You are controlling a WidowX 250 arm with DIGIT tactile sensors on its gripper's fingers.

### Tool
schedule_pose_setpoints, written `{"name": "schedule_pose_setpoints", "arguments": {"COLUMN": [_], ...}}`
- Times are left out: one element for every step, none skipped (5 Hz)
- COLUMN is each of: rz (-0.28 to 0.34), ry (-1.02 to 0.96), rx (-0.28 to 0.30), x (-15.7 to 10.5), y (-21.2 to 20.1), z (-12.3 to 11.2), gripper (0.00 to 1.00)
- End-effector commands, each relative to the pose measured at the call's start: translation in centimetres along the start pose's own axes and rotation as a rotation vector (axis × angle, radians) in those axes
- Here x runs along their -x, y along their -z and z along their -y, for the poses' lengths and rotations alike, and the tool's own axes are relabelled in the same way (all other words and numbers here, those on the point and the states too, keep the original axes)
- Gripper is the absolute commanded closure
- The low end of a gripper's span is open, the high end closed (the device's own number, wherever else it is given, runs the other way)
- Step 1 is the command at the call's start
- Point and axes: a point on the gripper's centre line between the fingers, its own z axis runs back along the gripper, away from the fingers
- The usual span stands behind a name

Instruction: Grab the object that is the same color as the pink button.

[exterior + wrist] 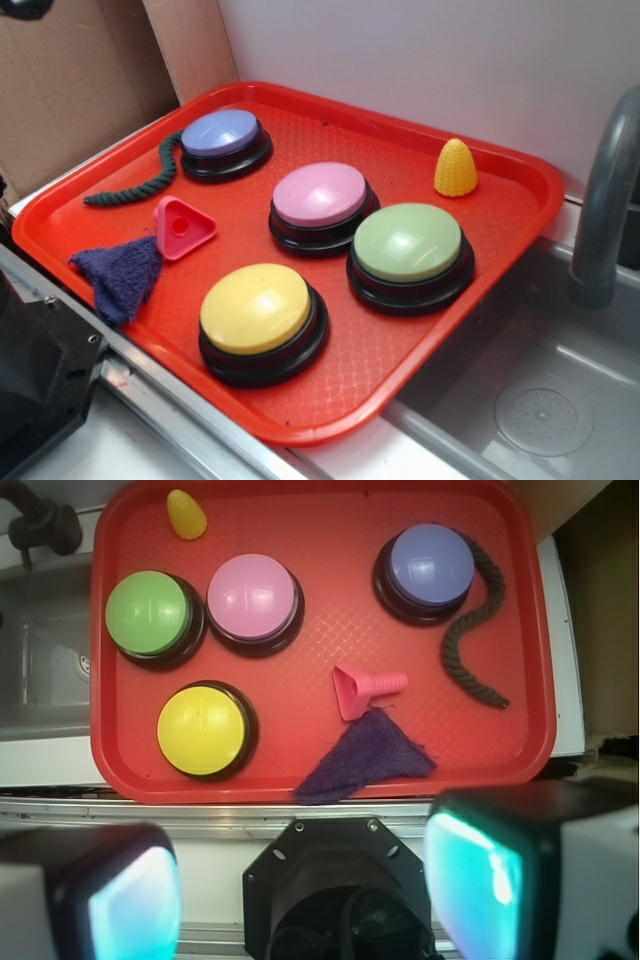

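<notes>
While I checked both views for writing, I found none legible on the buttons or tray.

Tray was red plastic with a fine diamond-grid texture, rounded corners, raised rim. Four dome buttons sat on black bases: pink button near the middle, lavender button at the far left corner in the exterior view, green button just beside the pink one, yellow button toward the front edge. All domes looked smooth and glossy.

Triangle block was hot-pink plastic, rounded corners, round hole in its middle. It sat on the tray between the lavender and yellow buttons, left of the pink button, tipped up on edge in the wrist view. Purple cloth lay just beside it at the tray's rim, fuzzy weave, roughly triangular. Dark green rope curled by the lavender button. Bumpy yellow cone stood at the far side. Grey faucet rose over a steel sink to the right.

Gripper hung above and off the tray's front edge, looking down. Fingers were spread wide, nothing between them.
</notes>
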Motion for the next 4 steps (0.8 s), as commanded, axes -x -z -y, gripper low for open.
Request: {"name": "schedule_pose_setpoints", "arguments": {"rz": [0.000,0.066,0.079,0.163], "ry": [0.000,0.002,0.064,0.159], "rx": [0.000,-0.044,-0.079,-0.059], "x": [0.0,-0.8,-2.0,-3.2], "y": [0.0,3.1,6.4,9.3], "z": [0.0,-0.9,-2.0,-2.9], "gripper": [0.00,0.00,0.00,0.00]}}
